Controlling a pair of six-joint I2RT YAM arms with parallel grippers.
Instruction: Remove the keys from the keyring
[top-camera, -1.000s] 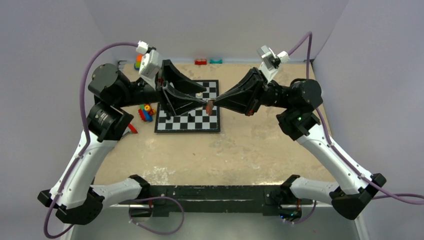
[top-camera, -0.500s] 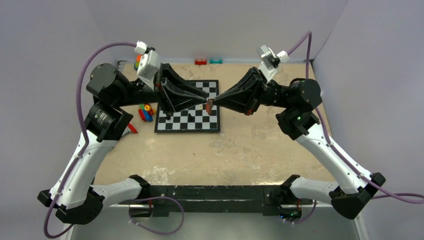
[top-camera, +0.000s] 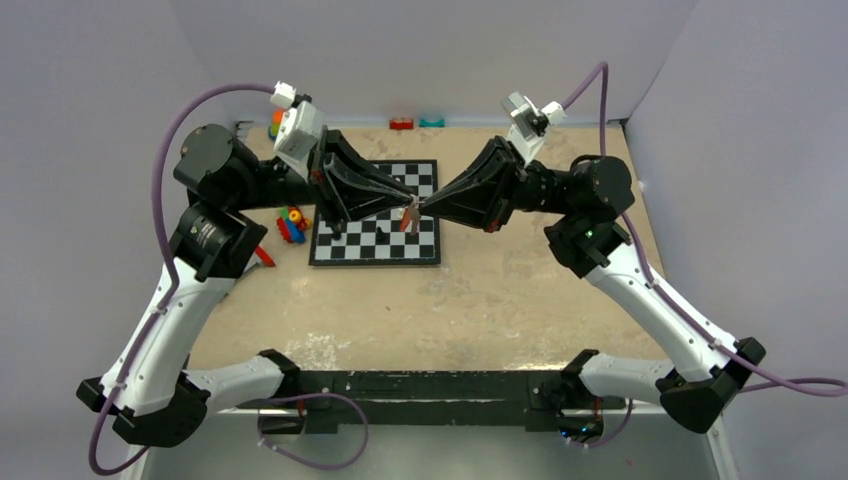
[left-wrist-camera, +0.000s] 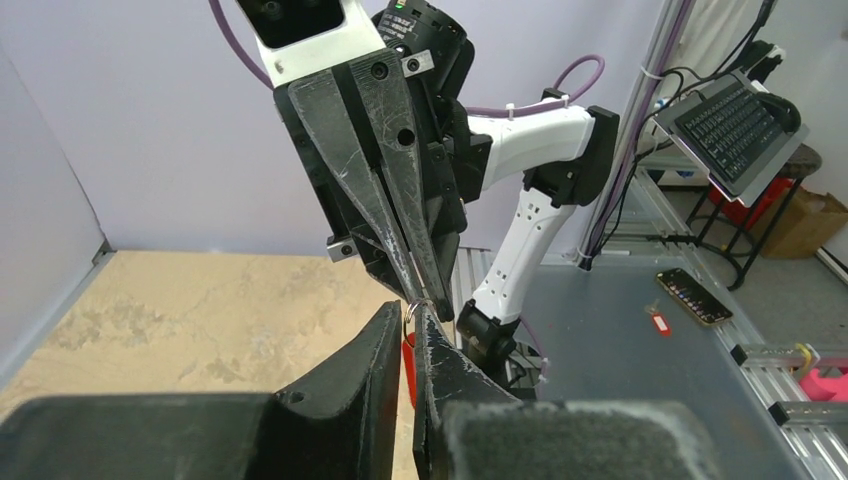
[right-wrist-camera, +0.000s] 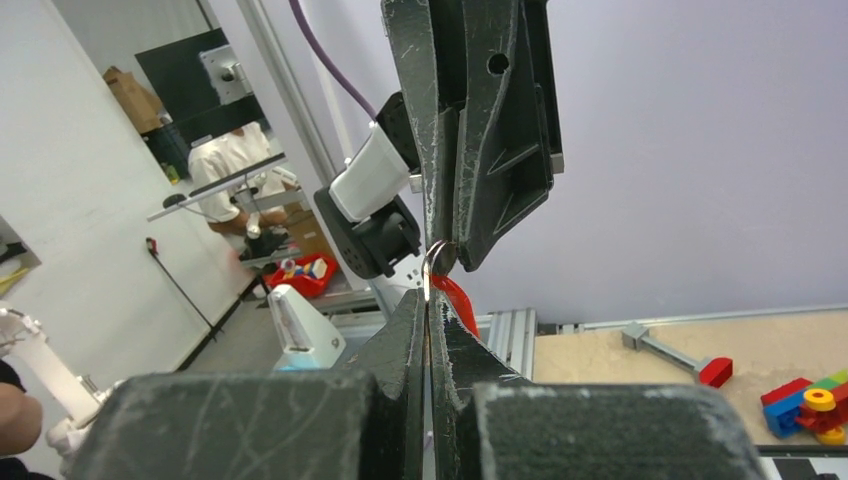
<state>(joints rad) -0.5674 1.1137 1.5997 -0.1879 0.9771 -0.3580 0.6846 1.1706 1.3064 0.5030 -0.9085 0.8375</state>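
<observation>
Shifting slightly leftward since a second ago, the right hand (top-camera: 420, 204) is meeting the left hand (top-camera: 402, 206) tip to tip above the chessboard (top-camera: 345, 245), well clear of the tabletop (top-camera: 470, 300). Both are pinching the keyring (right-wrist-camera: 433, 262), the right pressed together and the left keeping a narrow gap. A red tag (right-wrist-camera: 458, 300) is hanging just beneath.

two arms (top-camera: 165, 320) (top-camera: 650, 300), one chessboard (top-camera: 375, 245), one keyring (right-wrist-camera: 432, 262), one red tag (right-wrist-camera: 458, 300).
</observation>
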